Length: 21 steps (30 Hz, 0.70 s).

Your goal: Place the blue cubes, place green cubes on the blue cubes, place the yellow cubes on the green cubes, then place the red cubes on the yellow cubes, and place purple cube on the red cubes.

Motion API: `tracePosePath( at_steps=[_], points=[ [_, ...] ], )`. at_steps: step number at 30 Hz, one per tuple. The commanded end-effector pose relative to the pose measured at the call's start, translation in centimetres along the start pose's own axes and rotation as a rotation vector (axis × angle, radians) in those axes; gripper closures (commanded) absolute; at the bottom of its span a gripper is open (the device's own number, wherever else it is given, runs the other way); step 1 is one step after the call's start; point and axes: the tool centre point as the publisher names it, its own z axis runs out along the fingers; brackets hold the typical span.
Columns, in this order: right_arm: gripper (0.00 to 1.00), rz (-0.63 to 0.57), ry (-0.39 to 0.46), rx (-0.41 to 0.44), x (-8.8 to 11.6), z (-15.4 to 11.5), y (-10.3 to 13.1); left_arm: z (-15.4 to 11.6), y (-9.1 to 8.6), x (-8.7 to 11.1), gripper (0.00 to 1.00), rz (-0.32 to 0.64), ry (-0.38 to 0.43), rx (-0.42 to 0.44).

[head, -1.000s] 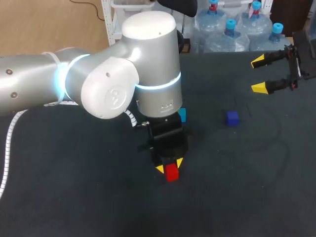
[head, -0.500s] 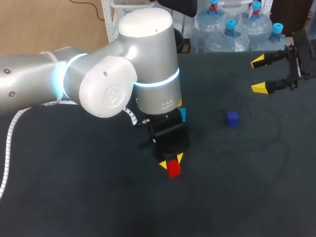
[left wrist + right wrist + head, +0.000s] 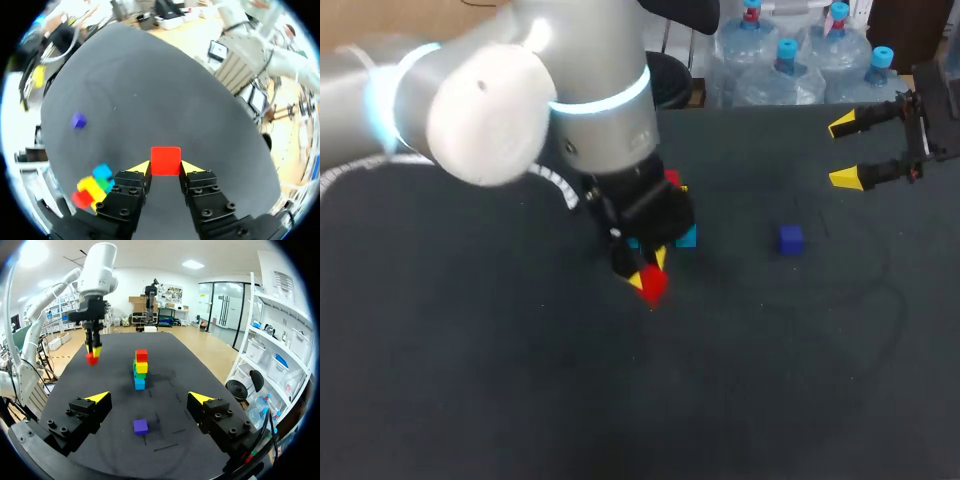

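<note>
Head view is showing a dark table point(image 3: 470, 380) bearing a purple cube point(image 3: 791, 239) and a cube stack point(image 3: 140, 370), the left gripper point(image 3: 648, 278) pinching a red cube point(image 3: 653, 286) aloft nearby, the right gripper point(image 3: 845, 152) hanging spread.

A red cube point(image 3: 165, 159) sits pinched in the left end effector point(image 3: 165, 168) beside a blue-green-yellow-red stack point(image 3: 140, 369), the purple cube point(image 3: 141, 426) lying well apart.

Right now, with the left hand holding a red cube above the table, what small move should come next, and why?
Probably carry it across toward the stack, keeping its height. The left hand is shut on the red cube, lifted clear of the table, while the stack stands apart from it, topped by another red cube; the purple cube lies loose on the table.
</note>
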Motion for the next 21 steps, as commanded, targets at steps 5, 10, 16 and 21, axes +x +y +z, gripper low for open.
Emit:
tracePosePath(
  at_steps=[5, 10, 16, 21],
  points=[
    [0.0, -0.001, -0.001, 0.0, 0.0, 0.0, 0.0, -5.1, -1.1, 2.9, 1.0, -0.238, -0.058, -0.116],
    [0.0, -0.001, -0.001, 0.0, 0.0, 0.0, 0.0, -6.8, -0.8, 5.5, 1.0, -0.39, -0.067, -0.165],
    [0.0, -0.001, -0.001, 0.0, 0.0, 0.0, 0.0, -7.6, 0.2, 8.6, 1.0, -0.542, -0.068, -0.202],
    [0.0, -0.001, -0.001, 0.0, 0.0, 0.0, 0.0, -7.1, 1.5, 10.5, 1.0, -0.613, -0.061, -0.206]
  ],
)
